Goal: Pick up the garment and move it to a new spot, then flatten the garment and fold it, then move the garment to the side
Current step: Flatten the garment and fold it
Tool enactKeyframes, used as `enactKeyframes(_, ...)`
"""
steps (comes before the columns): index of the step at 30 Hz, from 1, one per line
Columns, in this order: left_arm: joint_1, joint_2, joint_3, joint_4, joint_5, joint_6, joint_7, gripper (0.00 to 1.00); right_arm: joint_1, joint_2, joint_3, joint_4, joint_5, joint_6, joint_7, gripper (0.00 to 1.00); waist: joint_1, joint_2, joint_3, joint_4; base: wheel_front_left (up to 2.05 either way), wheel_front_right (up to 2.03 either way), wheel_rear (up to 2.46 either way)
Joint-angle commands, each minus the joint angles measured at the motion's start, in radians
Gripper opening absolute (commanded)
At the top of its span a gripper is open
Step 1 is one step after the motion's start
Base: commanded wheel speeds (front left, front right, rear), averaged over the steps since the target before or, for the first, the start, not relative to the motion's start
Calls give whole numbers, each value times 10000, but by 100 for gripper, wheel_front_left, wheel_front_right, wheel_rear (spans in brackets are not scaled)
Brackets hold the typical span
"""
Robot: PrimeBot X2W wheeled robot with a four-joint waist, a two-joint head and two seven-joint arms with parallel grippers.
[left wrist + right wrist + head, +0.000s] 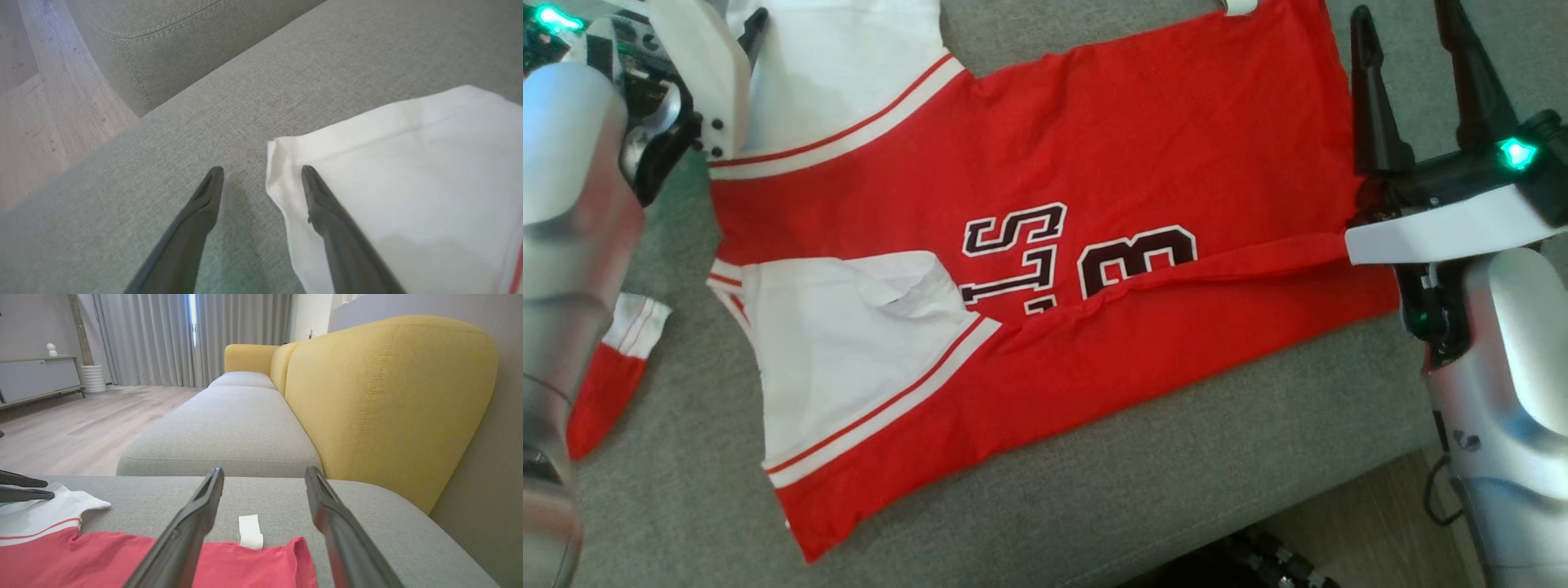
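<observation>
Lying on the grey sofa seat (1094,490), the garment (1094,204) runs its long axis sideways, with the sleeves toward the left arm and the hem toward the right. Left end effector (261,173) is spread wide and empty, one finger over the white sleeve (408,183) corner, the other just off the garment. Right end effector (264,473) is wide open and empty at the garment's hem end. Each arm is nearest its own end; the sleeve fold is probably next.

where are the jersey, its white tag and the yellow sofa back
jersey (1160,155), head view, red cloth above the number
white tag (250,531), right wrist view, middle of the tag
yellow sofa back (388,404), right wrist view, its front face
</observation>
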Motion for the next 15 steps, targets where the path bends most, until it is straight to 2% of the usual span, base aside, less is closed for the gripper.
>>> enactKeyframes(1, -618, 357, 250, -160, -96, 19, -17, 100, -202, -81, 135, -250, 60, -7, -102, 100, 0, 0, 61, -53, 0, 0, 0)
enactKeyframes(6, -811, 310, 48, 178, -345, 18, 121, 100, -258, -85, 151, -194, 42, -7, -156, 100, 0, 0, 196, -177, 0, 0, 0)
enactKeyframes(9, -728, 118, 5, 188, -929, 18, 411, 100, -292, -127, 137, -143, -21, -7, -171, 100, 0, 0, 247, -204, 0, 0, 0)
enactKeyframes(10, -679, 62, -49, 109, -1141, 18, 516, 84, -312, -156, 118, -108, -49, -7, -174, 100, 0, 0, 249, -194, 0, 0, 0)
enactKeyframes(11, -542, 9, -236, -150, -1506, 18, 623, 0, -362, -233, 85, -3, -113, -7, -174, 100, 0, 0, 195, -132, 0, 0, 0)
enactKeyframes(13, -426, 11, -416, -425, -1787, 18, 505, 0, -438, -374, 111, 106, -217, -7, -147, 100, 0, 0, 95, -13, 0, 0, 0)
enactKeyframes(15, -364, 17, -460, -632, -2005, 18, 58, 0, -572, -882, 445, 181, -986, -7, -92, 100, 0, 0, -48, 158, 0, 0, 0)
